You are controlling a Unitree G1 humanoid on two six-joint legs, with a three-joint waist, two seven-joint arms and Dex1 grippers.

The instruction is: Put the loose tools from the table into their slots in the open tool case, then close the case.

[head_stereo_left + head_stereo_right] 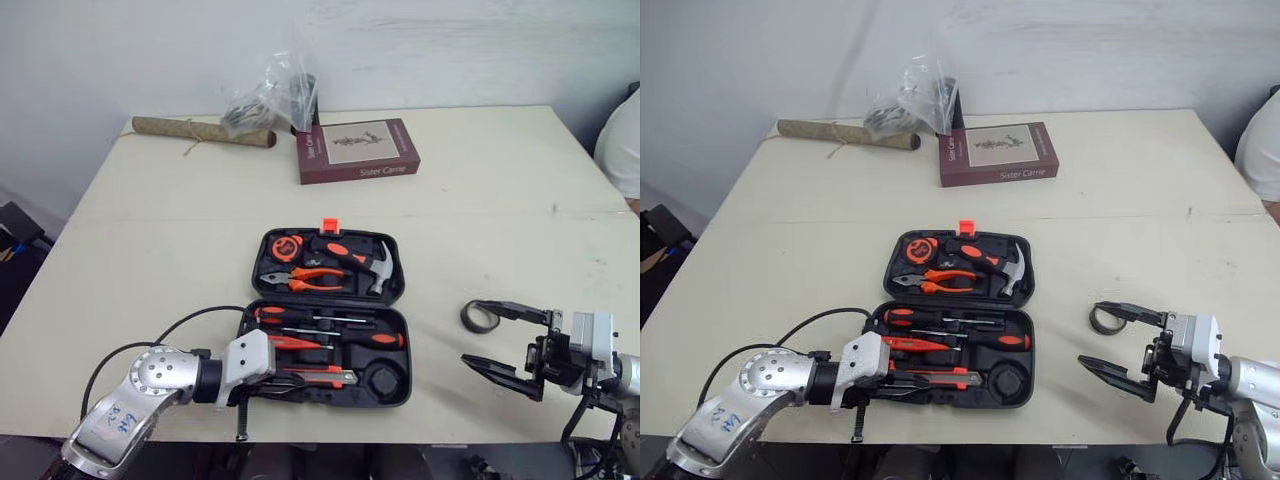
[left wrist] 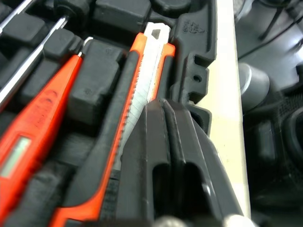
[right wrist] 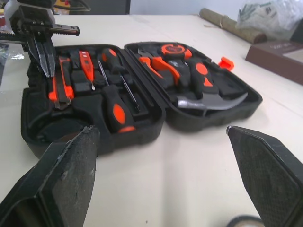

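**Two end effectors at the open tool case: left closed over the knife, right spread by the ring**

Head views. The tool case (image 1: 330, 299) lies open flat on the bench (image 1: 480, 220), with its orange latch (image 1: 330, 226) on the far edge.
- Far half of the case: tape measure (image 1: 288, 247), pliers (image 1: 305, 280) and hammer (image 1: 365, 262), all seated.
- Near half: screwdrivers (image 1: 340, 338), an orange tester (image 1: 295, 343) and the utility knife (image 1: 315, 376). There is a round recess at its right end.
- The left end effector (image 1: 285, 384) is over the near-left part of the case, at the knife.
- The right end effector (image 1: 480, 333) is above the bench to the right of the case. Its fingers are spread wide and hold nothing.
- A black ring (image 1: 478, 316) lies loose on the bench just right of the case, below the far fingertip.
- Well beyond the case are a book (image 1: 355, 150), a brown roll (image 1: 200, 132) and a plastic bag (image 1: 270, 95).
- A person's sleeve (image 1: 622, 140) shows far to the right of the case.

Left wrist view. The two fingers are pressed together with nothing between them. Their tips are over the knife in its slot, and the tester lies alongside.

Right wrist view. The pads stand far apart with the case beyond them. The left end effector points down at the knife with its fingers together.
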